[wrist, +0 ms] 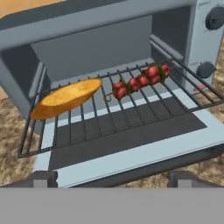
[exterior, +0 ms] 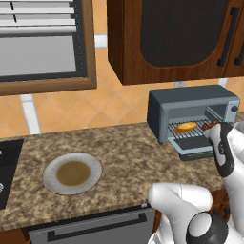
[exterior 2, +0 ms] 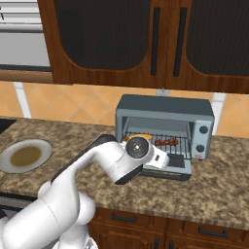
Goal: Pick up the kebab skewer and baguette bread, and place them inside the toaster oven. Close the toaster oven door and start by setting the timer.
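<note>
Bread [wrist: 65, 98] and skewer [wrist: 140, 80] lie on the oven [exterior 2: 165, 108] rack, ready for toasting; door [wrist: 131, 151] hangs down; pincer [wrist: 109, 178] spread, empty.

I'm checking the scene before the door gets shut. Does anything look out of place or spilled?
Nothing stands out. The baguette bread and kebab skewer lie side by side on the rack of the toaster oven, whose toaster oven door hangs open.

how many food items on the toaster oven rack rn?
2. The baguette bread lies on the left of the wire rack; the kebab skewer lies to its right, toward the knobs. Nothing looks hidden.
</note>
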You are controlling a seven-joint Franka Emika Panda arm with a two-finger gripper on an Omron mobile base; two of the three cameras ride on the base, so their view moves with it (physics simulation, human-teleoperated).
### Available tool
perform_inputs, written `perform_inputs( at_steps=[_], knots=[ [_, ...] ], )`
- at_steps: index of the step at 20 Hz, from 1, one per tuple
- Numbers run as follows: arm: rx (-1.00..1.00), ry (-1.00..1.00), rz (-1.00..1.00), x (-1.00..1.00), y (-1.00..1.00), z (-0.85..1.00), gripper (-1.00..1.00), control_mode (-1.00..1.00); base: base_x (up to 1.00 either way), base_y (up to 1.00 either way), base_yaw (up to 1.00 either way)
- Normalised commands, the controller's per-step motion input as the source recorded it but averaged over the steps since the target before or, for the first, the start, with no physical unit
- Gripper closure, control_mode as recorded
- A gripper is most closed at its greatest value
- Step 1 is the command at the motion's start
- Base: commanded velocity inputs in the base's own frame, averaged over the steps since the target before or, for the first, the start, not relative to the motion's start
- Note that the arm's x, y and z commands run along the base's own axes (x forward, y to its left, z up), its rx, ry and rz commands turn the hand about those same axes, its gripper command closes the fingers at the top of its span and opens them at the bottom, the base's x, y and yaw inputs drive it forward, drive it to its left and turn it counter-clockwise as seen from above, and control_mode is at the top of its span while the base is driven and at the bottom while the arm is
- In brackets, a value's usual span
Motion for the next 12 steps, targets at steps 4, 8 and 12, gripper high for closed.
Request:
perform_inputs(
  at_steps=[4, 8, 12],
  knots=[
    [-0.26, -0.05, 0.06, 0.00, -0.11, 0.00, -1.00, -1.00, 0.00, 0.00, 0.00],
    [-0.07, -0.03, 0.07, 0.00, -0.63, 0.00, -1.00, -1.00, 0.00, 0.00, 0.00],
    [0.00, 0.00, 0.03, 0.01, -0.26, 0.01, -1.00, -1.00, 0.00, 0.00, 0.00]
  ],
)
